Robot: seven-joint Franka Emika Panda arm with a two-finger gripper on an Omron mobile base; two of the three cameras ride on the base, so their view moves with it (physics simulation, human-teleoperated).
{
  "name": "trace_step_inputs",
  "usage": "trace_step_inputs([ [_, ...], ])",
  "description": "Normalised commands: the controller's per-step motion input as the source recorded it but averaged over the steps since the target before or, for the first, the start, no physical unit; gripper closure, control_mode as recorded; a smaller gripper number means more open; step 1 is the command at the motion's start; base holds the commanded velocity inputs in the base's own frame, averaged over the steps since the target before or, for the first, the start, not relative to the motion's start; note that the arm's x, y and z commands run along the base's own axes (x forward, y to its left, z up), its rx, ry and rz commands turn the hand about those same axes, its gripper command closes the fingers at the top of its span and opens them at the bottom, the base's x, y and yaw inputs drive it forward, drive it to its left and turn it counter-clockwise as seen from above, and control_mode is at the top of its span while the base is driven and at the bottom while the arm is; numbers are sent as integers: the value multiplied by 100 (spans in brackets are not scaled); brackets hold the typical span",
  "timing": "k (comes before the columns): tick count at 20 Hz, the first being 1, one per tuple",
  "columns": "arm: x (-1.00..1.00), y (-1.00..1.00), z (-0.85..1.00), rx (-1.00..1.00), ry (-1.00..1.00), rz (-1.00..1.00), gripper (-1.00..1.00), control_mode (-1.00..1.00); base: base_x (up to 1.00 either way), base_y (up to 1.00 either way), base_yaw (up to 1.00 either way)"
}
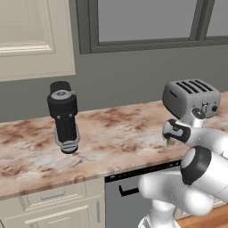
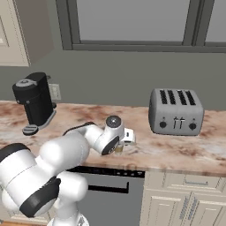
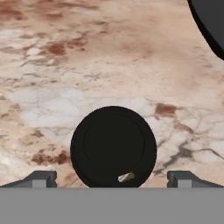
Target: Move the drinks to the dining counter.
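Observation:
One of the drinks, a short tan cup with a black lid (image 3: 113,146), stands on the veined stone worktop (image 3: 87,65) under the window. My gripper (image 3: 113,178) points straight down over it and is open. Its two fingertips (image 3: 43,177) stand left and right of the lid, apart from it. In the base views a bit of the tan cup (image 1: 170,143) (image 2: 118,150) peeks out under my hand, near the worktop's front edge. The dining counter is out of view.
A tall black coffee machine (image 1: 63,116) (image 2: 34,99) stands at the left of the worktop. A grey four-slot toaster (image 1: 190,98) (image 2: 175,111) sits at the right, close behind my hand. A dark rounded shape (image 3: 210,22) cuts into the hand view's top right corner.

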Motion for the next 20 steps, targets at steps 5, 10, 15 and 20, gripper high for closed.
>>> trace_step_inputs([
  [5,13,0,-18,0,0,0,-100,-100,0,0,0],
  [10,12,0,-11,0,0,0,-100,-100,0,0,0],
  [15,0,0,-1,0,0,0,-100,-100,0,0,0],
  [20,0,0,0,0,-2,0,-100,-100,0,0,0],
])
